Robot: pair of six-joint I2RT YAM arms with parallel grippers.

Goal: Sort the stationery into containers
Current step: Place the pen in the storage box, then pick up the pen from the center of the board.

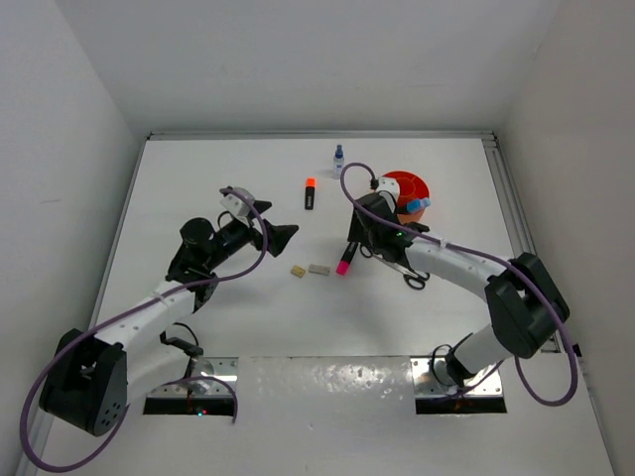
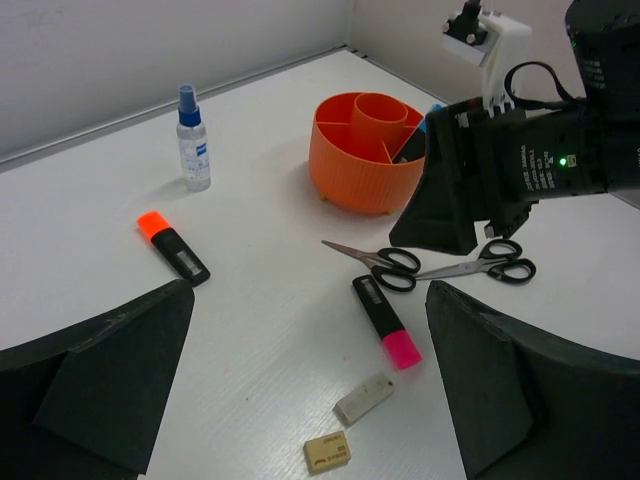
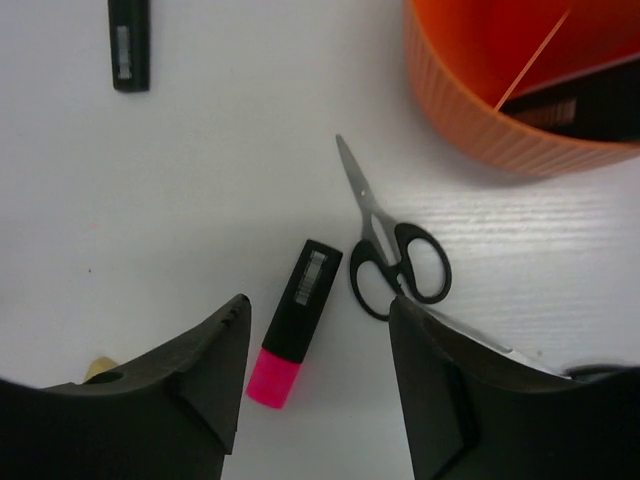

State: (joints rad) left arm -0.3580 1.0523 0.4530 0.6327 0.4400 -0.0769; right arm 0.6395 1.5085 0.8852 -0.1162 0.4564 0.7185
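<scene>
Plainly, left gripper (image 2: pixel 310 290) and right gripper (image 3: pixel 317 310) gape empty. Closing on the pink-capped marker (image 3: pixel 295 320), the right could snag the scissors (image 3: pixel 395 262) (just beside it).

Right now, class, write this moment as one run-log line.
left hand open, empty | right hand open over pink-capped marker | blue-capped marker in orange tub

Bright, even overhead light; tabletop (image 1: pixel 198 169) near-white, perhaps slightly overexposed. Shadows soft, short. Glare on metal plate (image 1: pixel 327 377) at near edge. Left wrist view sharp, right somewhat blurred; right fingers (image 3: pixel 190 390) dark, slightly soft.
</scene>
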